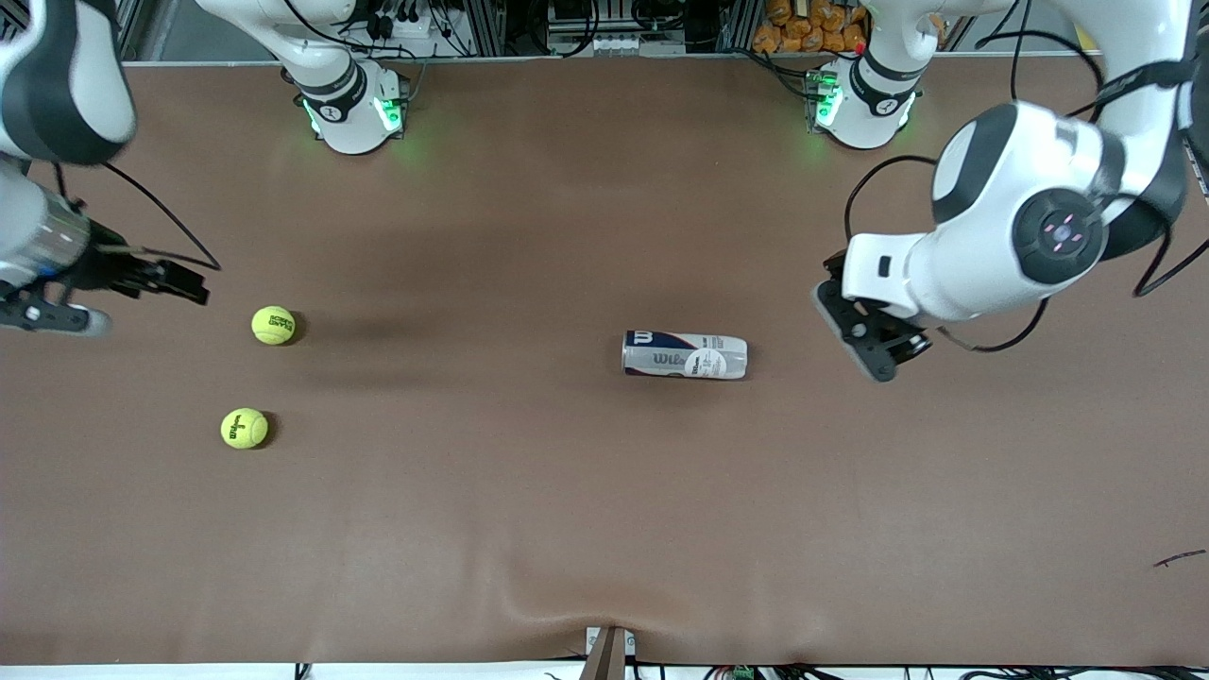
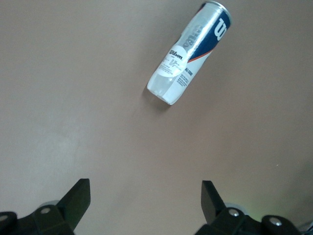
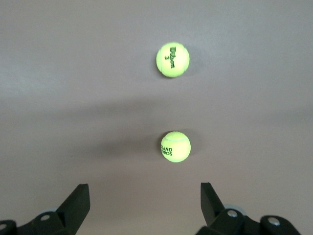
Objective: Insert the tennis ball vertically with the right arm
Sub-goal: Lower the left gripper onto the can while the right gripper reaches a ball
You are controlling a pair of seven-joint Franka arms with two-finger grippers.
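Two yellow tennis balls lie on the brown table toward the right arm's end. One ball (image 1: 273,325) (image 3: 175,146) lies close to my right gripper (image 1: 184,280) (image 3: 144,200), which hangs open and empty above the table beside it. The other ball (image 1: 245,428) (image 3: 172,59), printed Wilson, lies nearer to the front camera. A clear tennis ball can (image 1: 685,355) (image 2: 190,51) with a blue and white label lies on its side mid-table. My left gripper (image 1: 874,345) (image 2: 145,200) hovers open and empty over the table just off the can's clear end.
The brown mat (image 1: 529,510) covers the whole table. The two arm bases (image 1: 354,109) (image 1: 859,99) stand along the edge farthest from the front camera. A small dark mark (image 1: 1179,558) lies near the front edge at the left arm's end.
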